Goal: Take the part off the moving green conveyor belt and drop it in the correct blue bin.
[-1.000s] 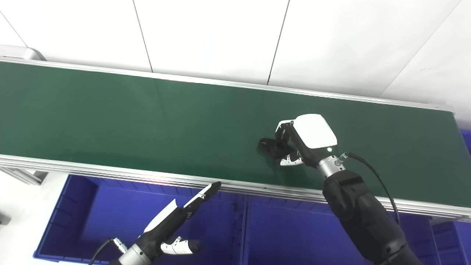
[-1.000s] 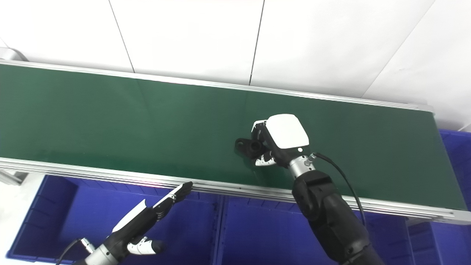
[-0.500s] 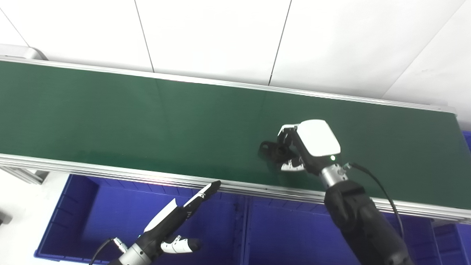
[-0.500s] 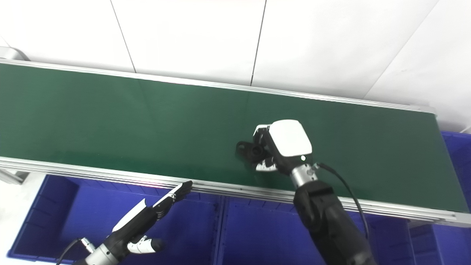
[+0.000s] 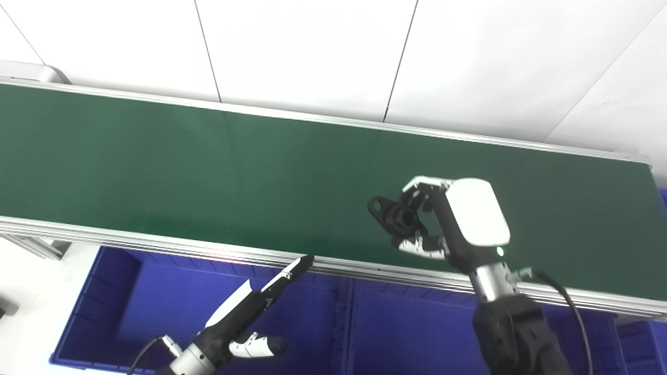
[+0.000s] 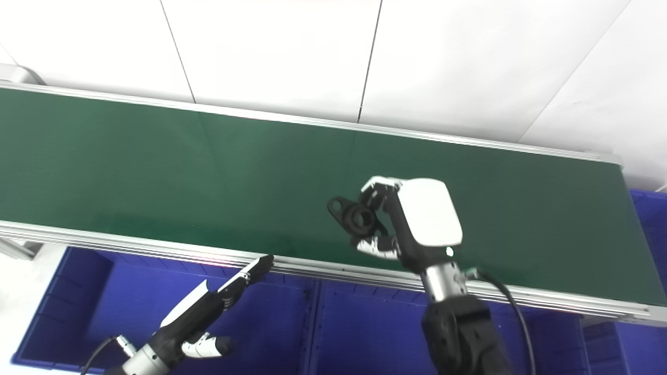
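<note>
Black part [image 5: 394,216] is gripped by the right hand [image 5: 458,224] above the belt [image 5: 208,172]. Left hand [image 6: 208,307] is spread flat over the bin [image 6: 78,291]; the far-right bin's [image 6: 646,208] blue shows more in the right eye view.

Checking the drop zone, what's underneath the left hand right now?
Below the left hand lies a blue bin, its visible floor bare. The patch directly under the hand and arm is covered.

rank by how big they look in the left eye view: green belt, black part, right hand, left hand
1. green belt
2. right hand
3. left hand, close to the right; nearer the camera, so unsure
4. black part
</note>
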### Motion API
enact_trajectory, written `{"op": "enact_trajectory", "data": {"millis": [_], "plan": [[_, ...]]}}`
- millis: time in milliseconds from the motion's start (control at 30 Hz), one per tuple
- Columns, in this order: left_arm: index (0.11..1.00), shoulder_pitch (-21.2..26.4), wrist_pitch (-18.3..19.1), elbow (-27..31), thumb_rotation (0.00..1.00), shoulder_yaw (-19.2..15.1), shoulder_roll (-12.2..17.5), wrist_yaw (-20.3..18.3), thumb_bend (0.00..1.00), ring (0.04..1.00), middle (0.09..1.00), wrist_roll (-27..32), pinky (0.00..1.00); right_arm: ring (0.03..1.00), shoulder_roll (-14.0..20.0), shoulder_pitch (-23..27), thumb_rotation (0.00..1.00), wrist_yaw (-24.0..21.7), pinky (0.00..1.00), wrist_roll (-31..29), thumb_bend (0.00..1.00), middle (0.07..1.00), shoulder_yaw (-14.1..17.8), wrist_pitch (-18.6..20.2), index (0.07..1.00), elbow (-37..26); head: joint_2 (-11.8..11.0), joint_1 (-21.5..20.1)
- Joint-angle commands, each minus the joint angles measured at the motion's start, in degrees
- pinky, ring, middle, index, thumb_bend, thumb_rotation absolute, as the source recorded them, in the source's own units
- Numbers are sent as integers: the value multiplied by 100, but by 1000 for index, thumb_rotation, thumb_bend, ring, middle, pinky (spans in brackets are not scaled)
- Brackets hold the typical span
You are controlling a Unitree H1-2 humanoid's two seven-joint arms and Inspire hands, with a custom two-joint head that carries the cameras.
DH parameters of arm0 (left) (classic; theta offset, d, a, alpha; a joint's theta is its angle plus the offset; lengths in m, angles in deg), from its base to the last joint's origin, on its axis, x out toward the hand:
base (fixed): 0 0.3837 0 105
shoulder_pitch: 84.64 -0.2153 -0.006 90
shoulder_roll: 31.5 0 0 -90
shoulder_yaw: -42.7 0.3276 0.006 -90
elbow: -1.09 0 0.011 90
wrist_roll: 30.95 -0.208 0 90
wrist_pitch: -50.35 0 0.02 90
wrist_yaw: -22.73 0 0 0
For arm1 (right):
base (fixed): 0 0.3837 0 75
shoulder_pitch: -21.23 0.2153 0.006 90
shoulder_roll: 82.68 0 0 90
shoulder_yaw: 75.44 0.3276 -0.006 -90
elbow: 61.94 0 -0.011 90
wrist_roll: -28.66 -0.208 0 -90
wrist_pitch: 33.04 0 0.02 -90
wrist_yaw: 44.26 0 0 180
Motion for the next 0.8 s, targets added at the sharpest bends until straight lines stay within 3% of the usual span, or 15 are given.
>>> {"op": "enact_trajectory", "data": {"millis": [0,300,333,433,633,767], "plan": [[1000,12,-133,231,865,-23,29,-14,769,1000,1000,13,1000,442,-77,-110,0,20,299,68,520,479,109,-19,489,-357,17,0],[1000,-115,89,511,871,-33,12,-11,767,1000,1000,101,1000,438,-252,-1357,0,-181,261,82,521,480,15,-151,488,-619,373,58],[1000,-132,139,552,862,-39,8,-12,771,1000,1000,134,1000,321,-260,-1461,0,-215,217,63,526,474,-2,-155,488,-615,401,64],[1000,-181,202,658,864,-71,0,17,773,1000,1000,156,1000,226,-291,-1752,0,-324,164,104,528,470,-81,-110,488,-486,571,87],[1000,-218,298,840,851,-154,70,-15,755,1000,1000,233,1000,238,-180,-1840,0,-614,184,316,530,471,-179,-68,488,-184,794,126],[1000,-238,388,961,817,-240,102,-38,753,999,1000,315,970,224,-65,-1709,0,-1317,150,537,530,470,-205,165,489,-87,891,121]]}}
